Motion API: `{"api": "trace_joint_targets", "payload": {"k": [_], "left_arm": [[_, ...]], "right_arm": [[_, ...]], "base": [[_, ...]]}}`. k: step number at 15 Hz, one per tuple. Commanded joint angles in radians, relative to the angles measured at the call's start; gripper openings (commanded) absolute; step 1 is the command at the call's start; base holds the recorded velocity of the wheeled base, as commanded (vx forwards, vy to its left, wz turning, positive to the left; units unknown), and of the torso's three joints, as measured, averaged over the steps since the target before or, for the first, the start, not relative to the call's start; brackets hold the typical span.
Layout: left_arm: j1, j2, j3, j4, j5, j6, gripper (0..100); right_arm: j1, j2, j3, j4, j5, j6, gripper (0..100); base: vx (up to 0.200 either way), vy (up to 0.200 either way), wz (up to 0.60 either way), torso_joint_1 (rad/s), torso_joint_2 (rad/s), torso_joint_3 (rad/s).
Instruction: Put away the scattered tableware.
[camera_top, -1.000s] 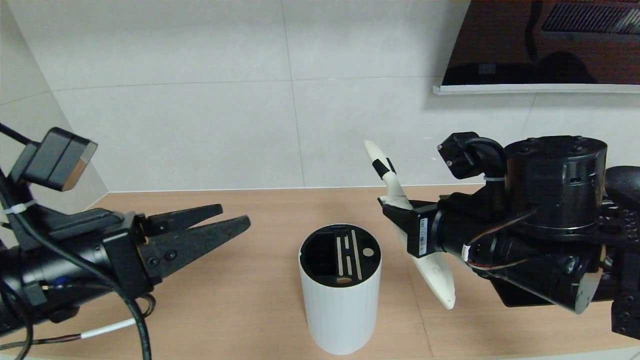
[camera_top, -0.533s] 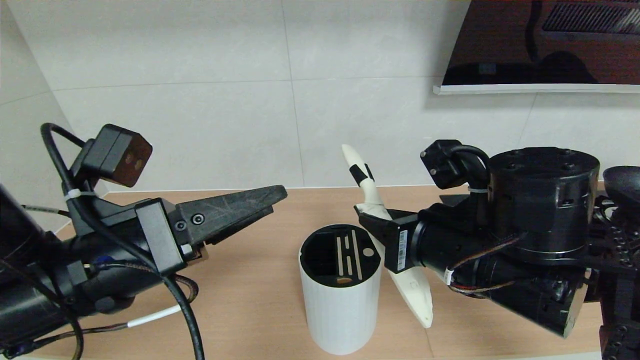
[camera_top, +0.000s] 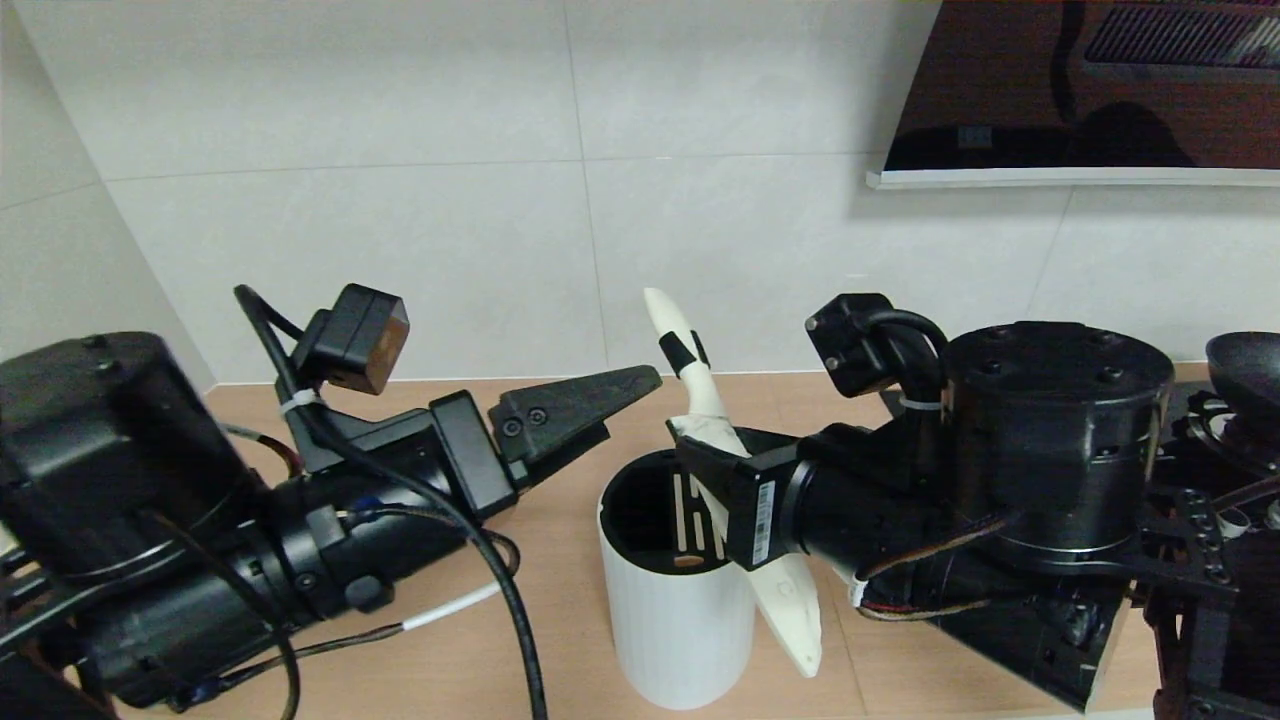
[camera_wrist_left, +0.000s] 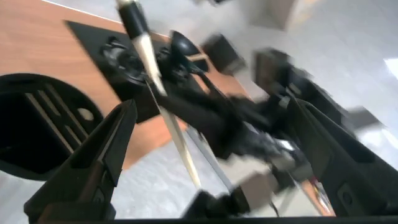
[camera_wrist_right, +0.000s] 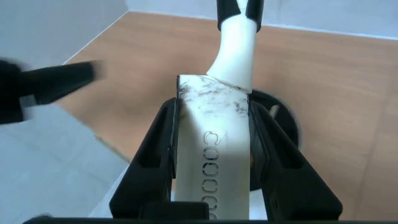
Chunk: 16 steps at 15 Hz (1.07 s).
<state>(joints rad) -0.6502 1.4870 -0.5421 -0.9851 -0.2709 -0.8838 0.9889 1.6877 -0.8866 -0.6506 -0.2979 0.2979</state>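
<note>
Knife (camera_top: 790, 608) sat clamped in my right gripper (camera_top: 715, 470), tilted handle-up at the right rim of the holder (camera_top: 680, 630) by the counter's (camera_top: 575, 660) front edge. My left gripper (camera_top: 590, 410) hung wide open, empty. Stowing was under way, I judged; next I needed it upright over an opening.

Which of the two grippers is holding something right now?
The right gripper: it is shut on a white utensil, while the left gripper is open and empty.
</note>
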Motion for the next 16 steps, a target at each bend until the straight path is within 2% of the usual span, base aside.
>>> {"api": "trace_joint_targets", "payload": {"k": [1,4,7,16], "left_arm": [[-0.026,0.099,-0.021,-0.027,0.048,0.002,100],[-0.026,0.15,-0.021,-0.11,0.096,0.002,100],[-0.025,0.164,-0.027,-0.138,0.122,0.002,100],[-0.025,0.176,-0.027,-0.139,0.124,0.003,100]], "right_arm": [[0.019,0.003,0.001,0.0,0.0,0.006,0],[0.033,0.004,0.008,0.002,0.002,0.007,0],[0.05,0.001,0.014,0.002,0.002,0.007,0],[0.088,-0.009,0.041,0.005,0.009,0.01,0]], "base": [[0.0,0.0,0.0,0.0,0.0,0.0],[0.0,0.0,0.0,0.0,0.0,0.0],[0.0,0.0,0.0,0.0,0.0,0.0],[0.0,0.0,0.0,0.0,0.0,0.0]]}}
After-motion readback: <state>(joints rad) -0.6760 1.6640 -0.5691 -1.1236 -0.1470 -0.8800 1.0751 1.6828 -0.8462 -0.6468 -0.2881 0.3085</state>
